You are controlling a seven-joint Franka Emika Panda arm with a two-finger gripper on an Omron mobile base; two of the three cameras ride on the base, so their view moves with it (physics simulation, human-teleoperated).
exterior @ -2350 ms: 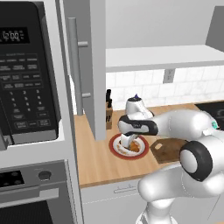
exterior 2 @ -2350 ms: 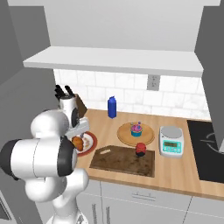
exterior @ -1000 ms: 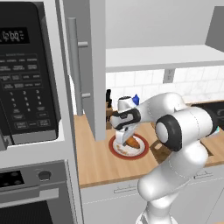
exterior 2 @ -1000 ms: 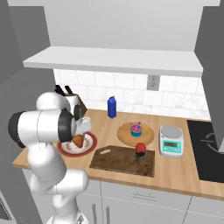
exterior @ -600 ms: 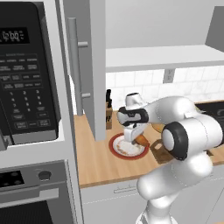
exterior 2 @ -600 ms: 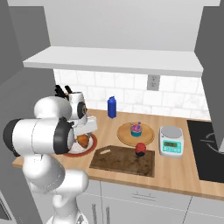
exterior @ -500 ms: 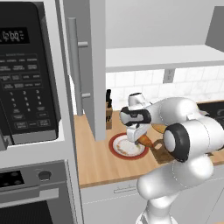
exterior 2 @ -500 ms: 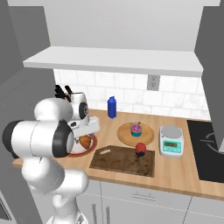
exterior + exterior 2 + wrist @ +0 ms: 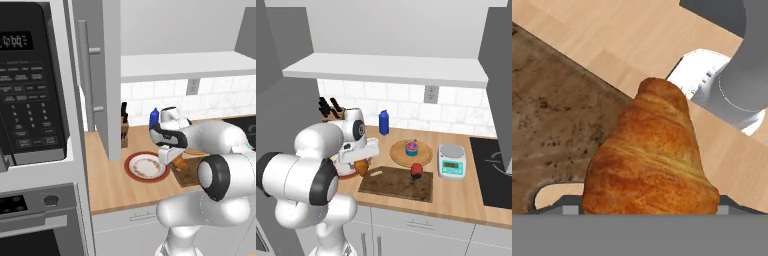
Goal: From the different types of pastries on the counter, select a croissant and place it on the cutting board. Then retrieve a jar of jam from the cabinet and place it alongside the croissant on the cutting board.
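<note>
My gripper [image 9: 361,161] is shut on the golden-brown croissant [image 9: 361,167], holding it just above the counter at the left, handle end of the dark cutting board [image 9: 398,182]. In the hand view the croissant [image 9: 649,160] hangs over the board [image 9: 552,125] beside its handle hole [image 9: 549,194], hiding my fingertips. From the left the gripper [image 9: 176,160] and croissant [image 9: 179,163] sit right of the red-rimmed plate [image 9: 145,166]. The dark-red jam jar [image 9: 416,171] stands on the board's far right part. The cupcake [image 9: 412,147] rests on a round wooden plate [image 9: 411,154].
The open cabinet door [image 9: 102,75] hangs at the left over the counter, with the white shelf [image 9: 386,70] above. A knife block [image 9: 331,111] and blue bottle [image 9: 384,122] stand by the wall. A kitchen scale [image 9: 451,161] and stove [image 9: 496,170] lie to the right.
The gripper has lifted the croissant off the red-rimmed plate and carried it right, to the handle end of the cutting board. The plate now lies bare.
</note>
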